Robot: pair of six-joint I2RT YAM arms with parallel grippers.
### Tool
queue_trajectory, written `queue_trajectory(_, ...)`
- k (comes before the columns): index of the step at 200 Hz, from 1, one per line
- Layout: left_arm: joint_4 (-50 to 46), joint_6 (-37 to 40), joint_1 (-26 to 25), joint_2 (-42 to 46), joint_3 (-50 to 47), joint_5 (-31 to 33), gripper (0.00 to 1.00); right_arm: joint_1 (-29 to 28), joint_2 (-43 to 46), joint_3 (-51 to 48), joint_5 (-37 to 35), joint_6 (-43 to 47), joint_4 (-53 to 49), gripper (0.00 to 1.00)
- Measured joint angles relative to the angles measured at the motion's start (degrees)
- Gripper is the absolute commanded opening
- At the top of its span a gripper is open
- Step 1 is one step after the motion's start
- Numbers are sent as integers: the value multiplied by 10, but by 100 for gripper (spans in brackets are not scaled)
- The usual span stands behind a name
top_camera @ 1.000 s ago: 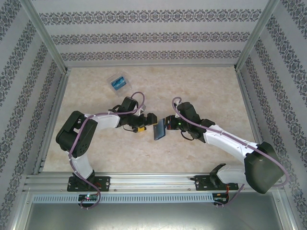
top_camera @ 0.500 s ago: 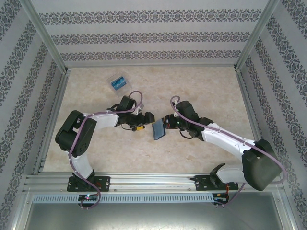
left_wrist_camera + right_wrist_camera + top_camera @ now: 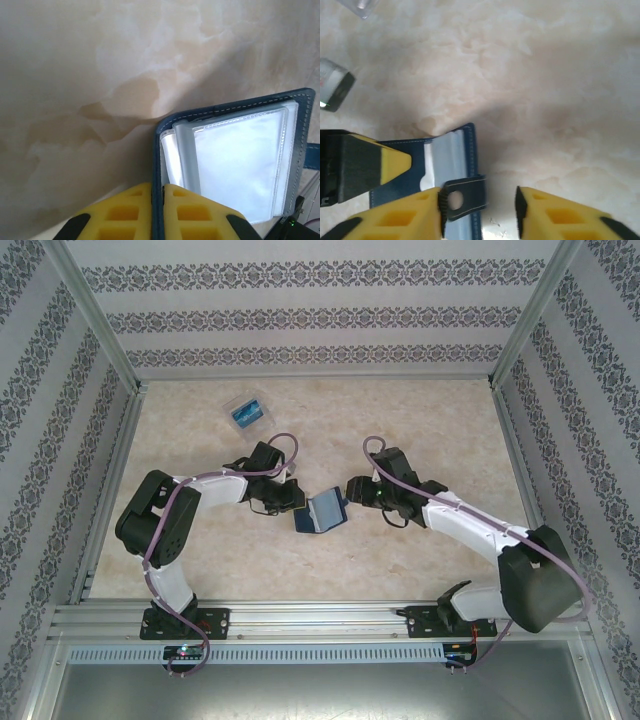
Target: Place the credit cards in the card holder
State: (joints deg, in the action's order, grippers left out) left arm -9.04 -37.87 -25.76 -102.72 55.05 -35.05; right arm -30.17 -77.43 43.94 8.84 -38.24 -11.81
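Observation:
The card holder (image 3: 321,512), a dark navy wallet, lies spread open on the table between my two grippers. My left gripper (image 3: 158,200) is shut on the edge of its navy cover, and the clear sleeves (image 3: 240,160) of the pale inside face up. My right gripper (image 3: 479,205) stands open around the snap tab (image 3: 466,196), which touches the left finger (image 3: 407,215). In the top view the left gripper (image 3: 298,502) is at the wallet's left side and the right gripper (image 3: 350,490) at its right. A bright blue credit card (image 3: 246,415) lies inside a clear box.
The clear plastic box (image 3: 262,405) sits at the back left of the marble-patterned table (image 3: 420,430). Metal frame posts and patterned walls close in the sides and the back. The left arm's yellow and black finger (image 3: 370,167) shows in the right wrist view.
The left gripper has shut on the card holder's cover. The right gripper has opened and let go of it. The wallet has swung from nearly closed to spread open, shifting slightly left.

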Motion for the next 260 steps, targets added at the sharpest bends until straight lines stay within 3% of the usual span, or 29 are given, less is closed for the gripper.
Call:
queue_trajectory(38,0,0,0,0,0,-5,6,-20,9,35,16,-10,-47,48)
queue_trajectory(104,5,-1,0,0,0,-18,6,-116,-11,84,30,-20,-34,49)
queue_trajectory(144,6,-1,0,0,-1,-23,5,-108,-91,85,21,-15,-30,50)
queue_trajectory(221,21,0,0,0,-7,-35,5,-55,-155,85,26,-7,-44,49)
queue_trajectory(260,22,-1,0,0,-7,-36,5,-56,-172,84,47,-10,-42,37)
